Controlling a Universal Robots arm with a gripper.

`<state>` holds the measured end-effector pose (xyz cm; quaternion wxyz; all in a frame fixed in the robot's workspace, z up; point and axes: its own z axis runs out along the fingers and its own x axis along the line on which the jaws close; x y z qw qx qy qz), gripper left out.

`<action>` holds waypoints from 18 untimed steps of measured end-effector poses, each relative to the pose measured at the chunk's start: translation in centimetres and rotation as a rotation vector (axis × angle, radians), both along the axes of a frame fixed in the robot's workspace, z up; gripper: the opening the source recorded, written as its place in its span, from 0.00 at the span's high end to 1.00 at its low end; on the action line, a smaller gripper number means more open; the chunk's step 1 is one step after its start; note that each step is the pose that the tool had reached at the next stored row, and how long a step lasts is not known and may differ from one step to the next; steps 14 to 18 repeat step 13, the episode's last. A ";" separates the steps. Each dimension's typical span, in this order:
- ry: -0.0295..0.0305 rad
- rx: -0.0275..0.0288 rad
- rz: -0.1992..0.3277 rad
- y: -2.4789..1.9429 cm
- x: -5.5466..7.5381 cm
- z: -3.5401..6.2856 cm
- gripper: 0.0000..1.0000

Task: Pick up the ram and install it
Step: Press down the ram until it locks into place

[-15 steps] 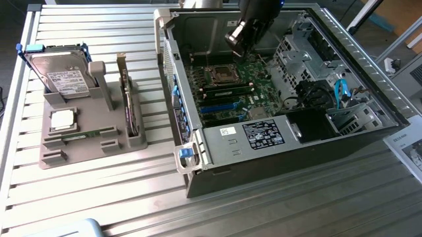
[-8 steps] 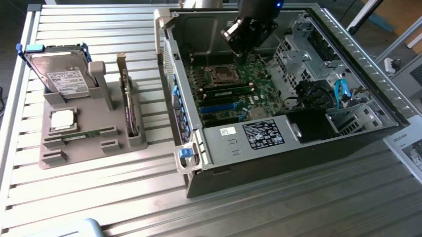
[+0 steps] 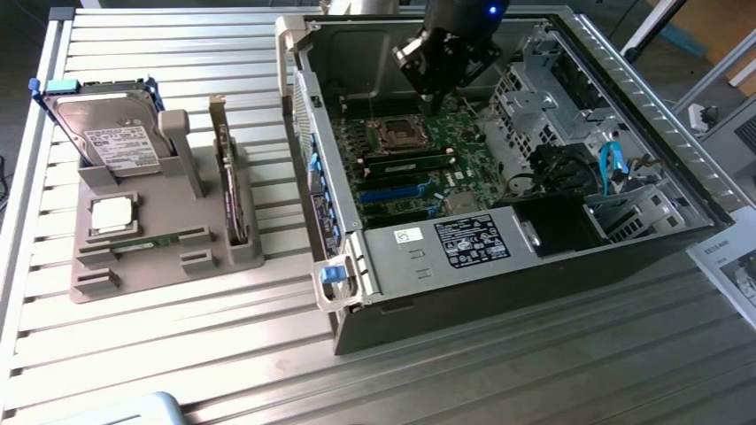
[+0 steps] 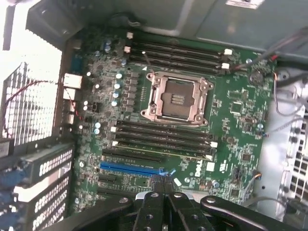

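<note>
Resting on slatted metal table (image 3: 177,354), open computer case (image 3: 413,292).

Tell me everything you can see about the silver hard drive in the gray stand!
The hard drive is a flat, boxy slab with a shiny silver metal face and a white label with dark print. A frame with blue ends runs along its top edge. It stands on edge, leaning back a little, slotted into the gray plastic holder on the slatted metal table, at the exterior view's left, outside the open computer case. Only the holder and frame touch it.
</note>
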<state>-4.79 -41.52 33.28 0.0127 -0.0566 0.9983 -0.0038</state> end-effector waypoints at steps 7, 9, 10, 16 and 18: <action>0.0000 0.0002 -0.152 0.00 0.0 -0.03 0.90; 0.0001 0.0006 -0.152 0.00 0.0 -0.03 0.90; 0.0001 0.0007 -0.153 0.00 0.0 -0.03 0.90; 0.0001 0.0007 -0.153 0.00 0.0 -0.03 0.90; 0.0001 0.0007 -0.153 0.00 0.0 -0.03 0.90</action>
